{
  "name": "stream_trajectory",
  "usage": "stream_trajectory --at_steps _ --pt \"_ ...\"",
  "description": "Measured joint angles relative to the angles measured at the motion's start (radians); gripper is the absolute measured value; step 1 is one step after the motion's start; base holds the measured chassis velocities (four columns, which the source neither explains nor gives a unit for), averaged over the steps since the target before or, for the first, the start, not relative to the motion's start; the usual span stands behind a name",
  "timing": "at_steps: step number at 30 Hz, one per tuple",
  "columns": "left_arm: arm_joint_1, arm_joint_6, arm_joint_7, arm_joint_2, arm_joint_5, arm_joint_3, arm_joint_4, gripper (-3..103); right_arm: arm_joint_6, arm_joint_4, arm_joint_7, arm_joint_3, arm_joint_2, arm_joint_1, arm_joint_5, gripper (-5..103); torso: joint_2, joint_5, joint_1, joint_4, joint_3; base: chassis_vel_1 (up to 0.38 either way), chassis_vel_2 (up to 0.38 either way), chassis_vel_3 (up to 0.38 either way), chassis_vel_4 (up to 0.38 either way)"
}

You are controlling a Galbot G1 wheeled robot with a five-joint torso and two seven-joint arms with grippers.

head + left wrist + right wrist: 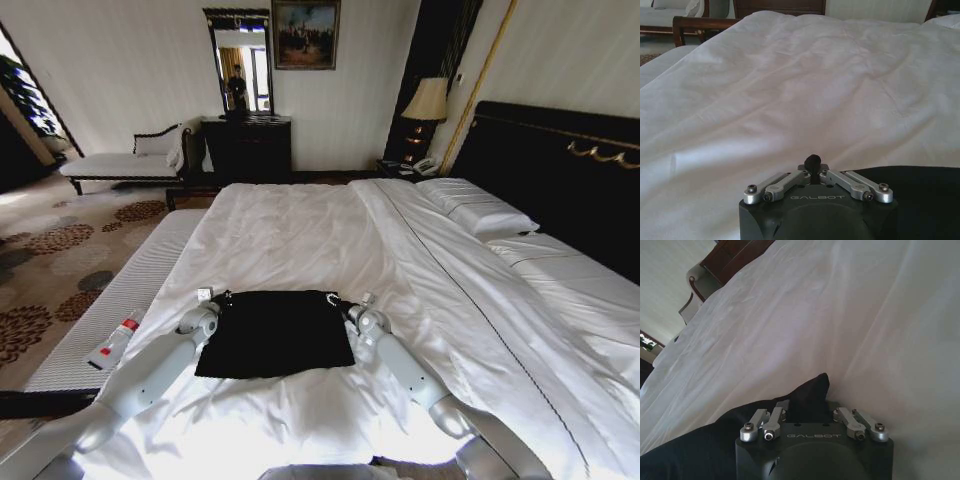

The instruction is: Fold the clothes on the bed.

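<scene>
The clothes are one black garment lying as a flat rectangle on the near part of the white bed. My left gripper is at the garment's far left corner and my right gripper at its far right corner. In the left wrist view the left gripper has its fingers drawn together at the edge of the black cloth. In the right wrist view the right gripper is partly open and closing, with a peak of the black cloth raised between its fingers.
Pillows and a black headboard lie to the right. A grey bench runs along the bed's left side, with a red-and-white item on it. A chaise, dresser and lamp stand farther off.
</scene>
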Motion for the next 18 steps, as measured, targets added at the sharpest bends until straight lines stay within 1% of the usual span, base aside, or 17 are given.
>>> stream_trajectory --at_steps 2,3,4,6,8,9,10,15,17,18 --pt "0.001 0.0 0.002 0.0 0.0 0.001 0.003 2 0.0 0.004 0.003 -0.003 -0.003 0.004 -0.002 29 0.0 0.0 0.0 0.0 0.0 0.0 0.0 0.0 0.0" --pt "0.0 0.0 0.003 0.0 0.0 0.002 0.004 2 0.0 0.007 0.003 -0.004 -0.005 0.005 -0.002 29 0.0 0.0 0.0 0.0001 0.0 0.0 0.0 0.0 0.0" --pt "-0.002 0.0 0.003 -0.001 0.0 0.003 0.005 2 0.0 0.01 0.004 -0.004 -0.007 0.006 -0.002 19 0.0 0.0 0.0 0.0002 0.0 0.0 0.0 0.0 0.0" --pt "-0.004 0.0 0.003 -0.001 0.0 0.003 0.007 2 0.0 0.013 0.005 -0.005 -0.009 0.007 -0.002 19 0.0 0.0 0.0 0.0001 0.0 0.0 0.0 0.0 0.0" --pt "-0.008 0.0 0.004 -0.002 0.0 0.003 0.007 2 0.0 0.022 0.006 -0.005 -0.012 0.007 -0.002 8 0.0 0.0 0.0 0.0001 0.0 0.0 0.0 0.0 0.0" --pt "-0.008 0.0 0.004 -0.002 0.0 0.003 0.007 2 0.0 0.022 0.006 -0.005 -0.012 0.007 -0.002 8 0.0 0.0 0.0 0.0001 0.0 0.0 0.0 0.0 0.0" --pt "-0.009 0.0 0.004 -0.002 -0.001 0.002 0.007 2 0.0 0.028 0.008 -0.004 -0.015 0.007 -0.002 3 0.0 0.0 0.0 0.0001 0.0 0.0 0.0 0.0 0.0" --pt "-0.012 -0.002 0.004 -0.002 -0.002 -0.007 0.002 2 0.001 0.05 0.013 -0.002 -0.024 0.003 -0.002 2 0.0 0.0 0.0 0.0001 0.0 0.0 0.0 0.0 0.0" --pt "-0.012 -0.009 0.0 -0.002 -0.005 -0.031 -0.016 2 0.002 0.115 0.025 0.005 -0.055 -0.009 -0.004 2 0.0 -0.0001 0.0 0.0002 0.0 0.0 0.0 0.0 0.0" --pt "-0.01 -0.014 -0.006 0.001 -0.01 -0.053 -0.047 2 0.006 0.176 0.033 0.009 -0.088 -0.019 -0.022 2 0.0 0.0001 0.0 0.0 0.0 0.0 0.0 0.0 0.0"
